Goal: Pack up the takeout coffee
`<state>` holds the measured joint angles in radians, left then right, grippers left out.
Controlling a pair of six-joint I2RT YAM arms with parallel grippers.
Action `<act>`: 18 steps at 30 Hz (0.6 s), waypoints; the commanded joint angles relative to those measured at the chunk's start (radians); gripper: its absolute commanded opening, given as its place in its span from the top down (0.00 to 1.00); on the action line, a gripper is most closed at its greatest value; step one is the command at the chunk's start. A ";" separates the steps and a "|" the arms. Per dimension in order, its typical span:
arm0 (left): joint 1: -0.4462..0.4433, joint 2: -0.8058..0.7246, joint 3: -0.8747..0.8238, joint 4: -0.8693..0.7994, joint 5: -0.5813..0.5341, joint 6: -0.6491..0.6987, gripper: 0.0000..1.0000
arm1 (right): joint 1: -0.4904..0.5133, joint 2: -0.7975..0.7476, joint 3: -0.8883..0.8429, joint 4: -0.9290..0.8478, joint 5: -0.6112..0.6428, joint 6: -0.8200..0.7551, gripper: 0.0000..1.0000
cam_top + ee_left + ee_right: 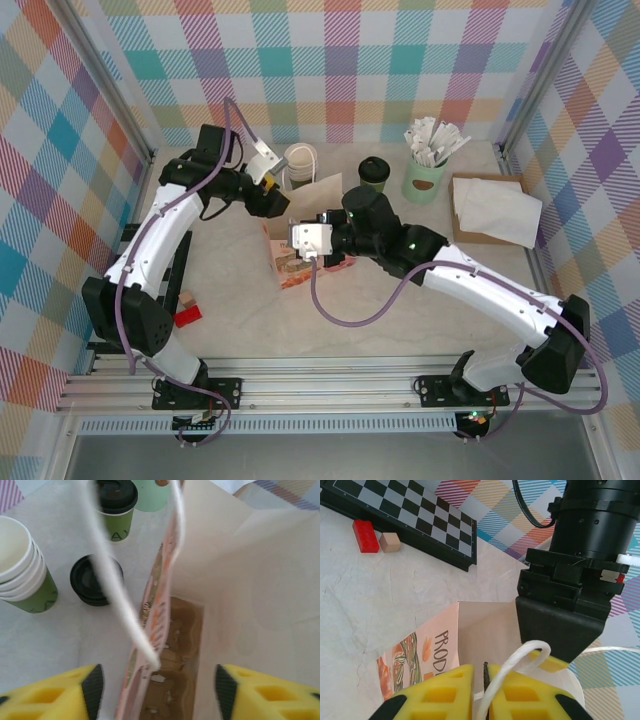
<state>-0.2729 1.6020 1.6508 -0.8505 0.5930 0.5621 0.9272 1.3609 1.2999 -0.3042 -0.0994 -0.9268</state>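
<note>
yellow right fingers (pixel 450 695) pinch shut on the rim of the paper bag (pixel 485 625); left fingers (pixel 260 695) stand apart above its open mouth, takeout coffee (pixel 116 505) beyond them on the worktop (pixel 50 645).

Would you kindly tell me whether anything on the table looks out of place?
A black lid lies loose on the table between the cup stack and the paper bag, sitting on no cup. Nothing looks spilled or damaged.

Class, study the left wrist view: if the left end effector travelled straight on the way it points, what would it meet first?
Most likely the paper bag: its white handle cord and printed wall cross that line, though depth is unclear.
</note>
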 commanded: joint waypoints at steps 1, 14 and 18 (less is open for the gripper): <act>-0.008 0.007 0.011 0.059 -0.060 -0.055 0.54 | -0.002 -0.003 0.009 -0.053 -0.045 0.012 0.81; -0.008 -0.034 -0.028 0.132 -0.199 -0.147 1.00 | -0.001 -0.117 -0.156 -0.074 -0.072 -0.177 0.74; -0.008 -0.028 -0.028 0.119 -0.202 -0.162 1.00 | -0.001 -0.114 -0.203 -0.068 -0.052 -0.215 0.60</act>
<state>-0.2729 1.6005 1.6367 -0.7494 0.4129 0.4294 0.9264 1.2530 1.1286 -0.3611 -0.1387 -1.0714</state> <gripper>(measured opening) 0.039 0.385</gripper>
